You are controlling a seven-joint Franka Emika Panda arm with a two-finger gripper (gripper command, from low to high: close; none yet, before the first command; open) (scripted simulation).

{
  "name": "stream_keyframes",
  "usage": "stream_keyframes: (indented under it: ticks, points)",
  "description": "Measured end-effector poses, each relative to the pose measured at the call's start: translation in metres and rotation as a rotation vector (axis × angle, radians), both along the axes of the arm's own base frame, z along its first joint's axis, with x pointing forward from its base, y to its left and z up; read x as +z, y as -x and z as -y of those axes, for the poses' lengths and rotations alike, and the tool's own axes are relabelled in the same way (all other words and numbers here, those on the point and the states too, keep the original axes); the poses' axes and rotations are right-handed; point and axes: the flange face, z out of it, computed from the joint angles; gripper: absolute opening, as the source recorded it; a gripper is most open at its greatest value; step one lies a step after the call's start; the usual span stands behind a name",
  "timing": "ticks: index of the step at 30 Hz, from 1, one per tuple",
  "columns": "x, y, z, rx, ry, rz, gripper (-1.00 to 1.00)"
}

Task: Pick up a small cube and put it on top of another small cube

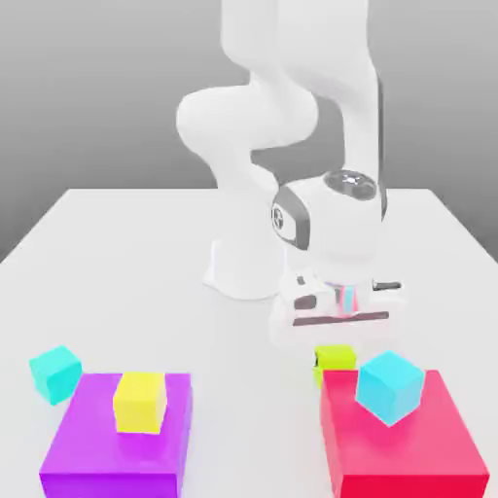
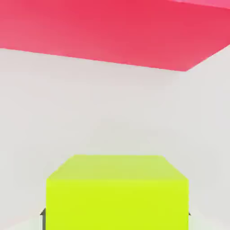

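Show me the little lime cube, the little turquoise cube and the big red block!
small lime cube [image 2: 117, 193], hand view, on its near face.
small turquoise cube [image 1: 55, 373], exterior view, on its front face, left of the purple block.
red block [image 1: 404, 457], exterior view, on its bare top.

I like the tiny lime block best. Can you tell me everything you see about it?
The small cube is plain lime yellow-green and matte, with flat faces and sharp edges. It sits level on the white table, right behind the red block and beneath the gripper, whose fingers are closed on its sides. The hand view shows its top and one side.
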Motion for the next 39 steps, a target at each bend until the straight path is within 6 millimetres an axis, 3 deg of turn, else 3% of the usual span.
stream_keyframes:
  ticks: [8, 10, 15, 20, 23, 27, 28, 31, 36, 37, 39]
  points:
    - [0.053, -0.001, 0.0, 0.001, 0.0, 0.0, -1.0]
    - [0.064, -0.01, 0.011, -0.038, 0.001, 0.0, -1.0]
    - [0.079, -0.059, 0.094, -0.277, -0.008, -0.001, -1.0]
    - [0.093, -0.083, 0.209, -0.546, -0.011, 0.0, -1.0]
    - [0.102, -0.074, 0.29, -0.724, -0.008, 0.0, -1.0]
    - [0.115, -0.037, 0.392, -0.949, -0.001, 0.0, -1.0]
    - [0.116, -0.029, 0.409, -0.983, 0.0, 0.0, -1.0]
    - [0.103, -0.028, 0.418, -0.994, -0.001, 0.003, -1.0]
    - [0.064, -0.03, 0.416, -0.987, 0.001, 0.001, -1.0]
    - [0.058, -0.029, 0.416, -0.988, 0.002, 0.0, 1.0]
    - [0.058, -0.029, 0.416, -0.988, 0.002, 0.0, 1.0]
